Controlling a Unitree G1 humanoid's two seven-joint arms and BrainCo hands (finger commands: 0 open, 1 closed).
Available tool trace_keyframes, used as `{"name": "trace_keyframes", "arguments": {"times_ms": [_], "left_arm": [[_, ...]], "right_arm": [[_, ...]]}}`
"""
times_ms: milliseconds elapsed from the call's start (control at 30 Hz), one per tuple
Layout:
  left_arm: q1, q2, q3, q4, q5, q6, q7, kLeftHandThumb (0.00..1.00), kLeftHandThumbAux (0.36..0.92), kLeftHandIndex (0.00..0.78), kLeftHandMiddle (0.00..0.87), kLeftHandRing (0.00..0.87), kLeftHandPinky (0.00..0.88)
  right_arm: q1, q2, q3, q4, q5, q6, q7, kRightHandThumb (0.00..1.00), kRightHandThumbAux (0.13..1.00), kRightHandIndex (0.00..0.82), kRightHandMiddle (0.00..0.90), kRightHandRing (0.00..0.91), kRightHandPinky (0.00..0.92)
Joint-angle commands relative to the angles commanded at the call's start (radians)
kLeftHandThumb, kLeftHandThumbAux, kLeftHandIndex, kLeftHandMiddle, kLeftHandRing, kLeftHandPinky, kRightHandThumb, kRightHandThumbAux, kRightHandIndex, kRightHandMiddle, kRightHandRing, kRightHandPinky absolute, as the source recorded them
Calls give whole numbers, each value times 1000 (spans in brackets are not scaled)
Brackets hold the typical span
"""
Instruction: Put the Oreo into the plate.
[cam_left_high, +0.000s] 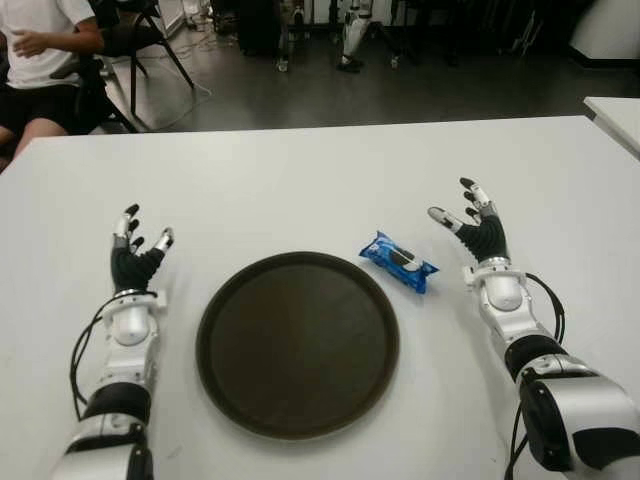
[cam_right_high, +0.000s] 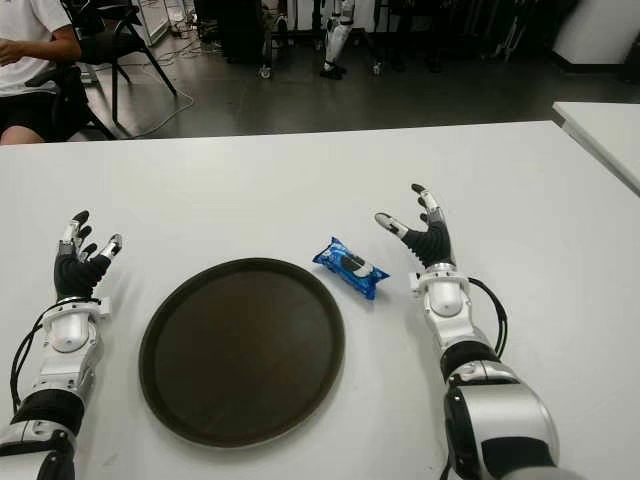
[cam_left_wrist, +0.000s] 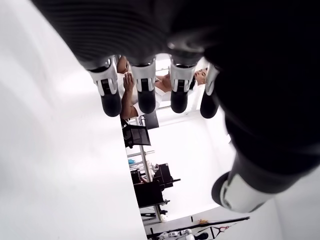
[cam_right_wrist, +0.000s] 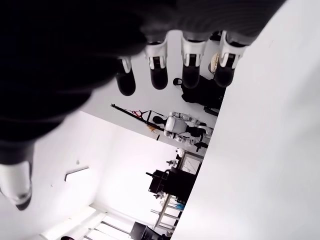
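We have the Oreo packet (cam_left_high: 399, 261) lying flat on the white table (cam_left_high: 300, 180), just off the far right rim of the round dark plate (cam_left_high: 297, 343) and not touching it, as far as we can tell. Nothing has been picked up yet, so the whole task is ahead of us.

Our right hand (cam_left_high: 478, 226) is the nearer one. It shows just to the right of the packet, with bare table between the two. Its fingers (cam_right_wrist: 159, 70) are spread and only loosely bent, thumb pointing in toward the packet, and they hold nothing. Our left hand (cam_left_high: 135, 255) shows on the far side of the plate from the packet, to the plate's left, fingers (cam_left_wrist: 146, 92) likewise extended and empty. It would have to cross the whole plate, so we judge this to be the right hand's job.

The packet lies to the left of our right fingertips and slightly nearer our body. Its long axis runs on a slant, from far-left to near-right, so one short end points roughly toward the right wrist. We think the hand should move left and turn so that thumb and fingers close across the narrow width rather than along the length. We can tell from these views that the right palm is off the table.
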Motion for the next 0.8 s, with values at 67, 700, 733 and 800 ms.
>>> {"name": "trace_keyframes", "arguments": {"times_ms": [67, 700, 733, 800], "left_arm": [[-1, -1, 2, 2, -4, -2, -2, 17, 739, 26, 30, 7, 11], [-5, -5, 0, 8, -9, 0, -6, 0, 734, 31, 42, 11, 12], [-5, -5, 0, 8, -10, 1, -6, 0, 740, 32, 44, 14, 17], [-6, -8, 2, 6, -14, 4, -9, 5, 745, 32, 43, 14, 18]], "right_arm": [[-3, 13, 7, -24, -4, -10, -14, 0, 521, 0, 0, 0, 0], [91, -6, 91, -249, -108, -95, -68, 0, 599, 0, 0, 0, 0], [93, -9, 93, -255, -112, -89, -66, 0, 595, 0, 0, 0, 0], [100, -16, 104, -280, -127, -58, -55, 0, 589, 0, 0, 0, 0]]}}
